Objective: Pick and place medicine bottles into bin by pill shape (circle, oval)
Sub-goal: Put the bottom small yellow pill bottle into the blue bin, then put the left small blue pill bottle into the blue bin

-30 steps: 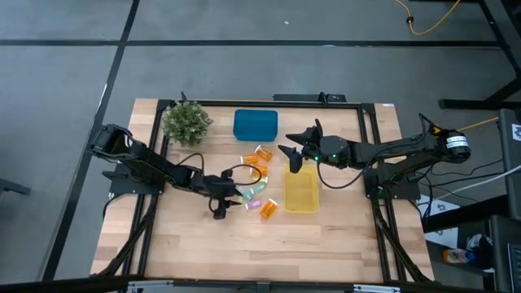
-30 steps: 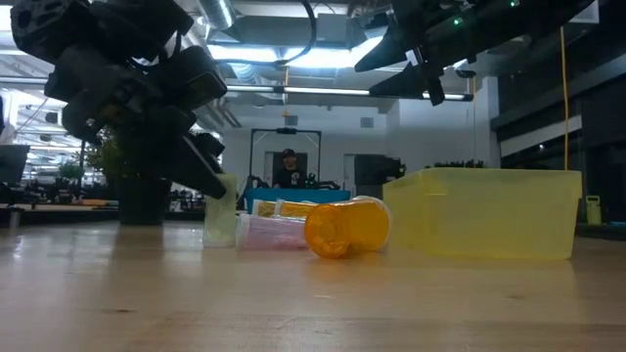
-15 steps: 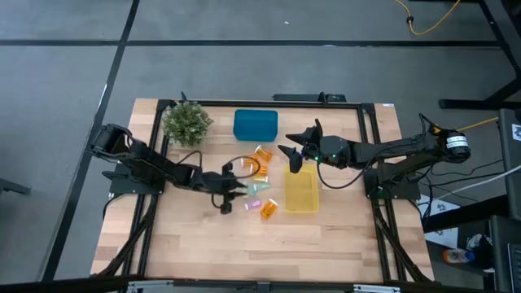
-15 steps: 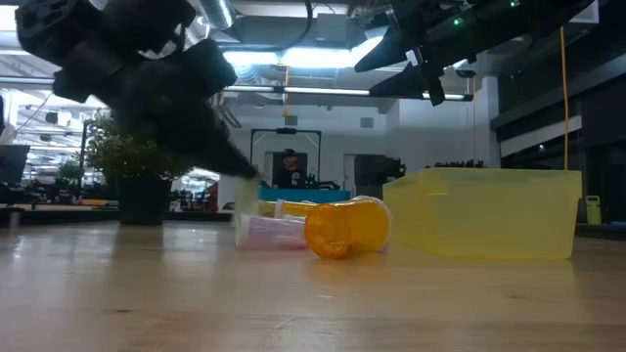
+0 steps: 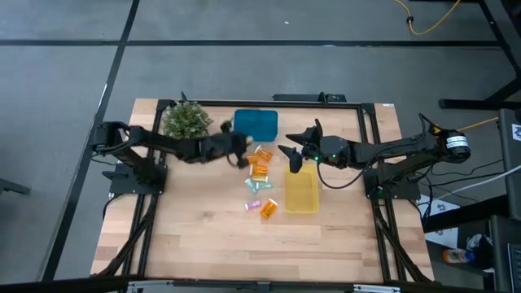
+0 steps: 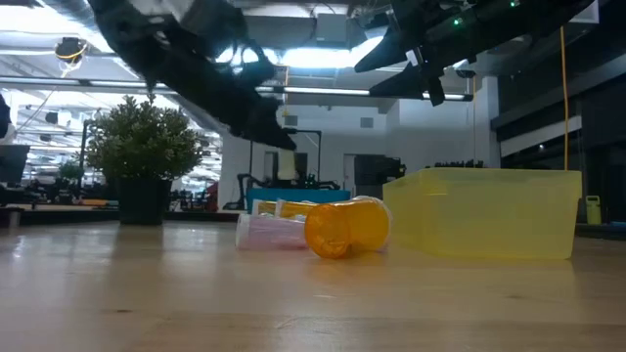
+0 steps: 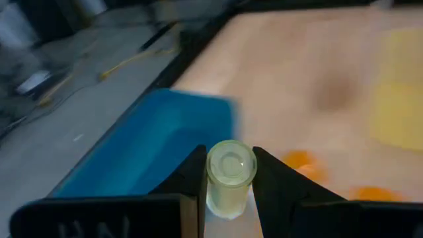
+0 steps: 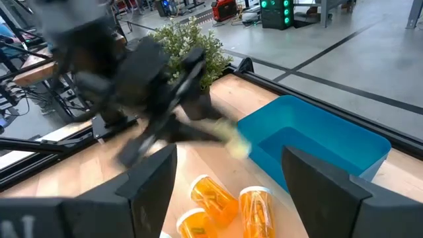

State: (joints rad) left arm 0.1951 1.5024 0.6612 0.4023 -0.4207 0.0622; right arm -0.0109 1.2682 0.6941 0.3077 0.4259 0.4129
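Note:
My left gripper [image 5: 238, 153] is in the air beside the near edge of the blue bin [image 5: 256, 124], shut on a pale green bottle [image 7: 230, 176]; the bottle also shows in the right wrist view [image 8: 234, 143]. On the table lie orange bottles [image 5: 263, 153] [image 5: 257, 169] [image 5: 269, 209], two teal ones [image 5: 254, 185] and a pink one [image 5: 253, 204], all on their sides. My right gripper [image 5: 296, 156] hangs open and empty above the far end of the yellow bin [image 5: 301, 194]. My left gripper pinches the pale green bottle by its round sides [image 7: 213, 192] between its two fingers [image 7: 192, 180]. In the wrist view one round end of the bottle [image 7: 231, 164] faces the camera. The bottle is lifted clear of the table, next to the blue bin.
A potted plant [image 5: 186, 122] stands at the far left, close behind my left arm. The yellow bin [image 6: 484, 211] and the loose bottles [image 6: 347, 227] fill the table's middle. The near half of the wooden table [image 5: 244, 252] is bare.
My left gripper has risen from the table among the loose bottles and gone toward the far edge, up to the blue bin. It has carried the pale green bottle up, clear of the table.

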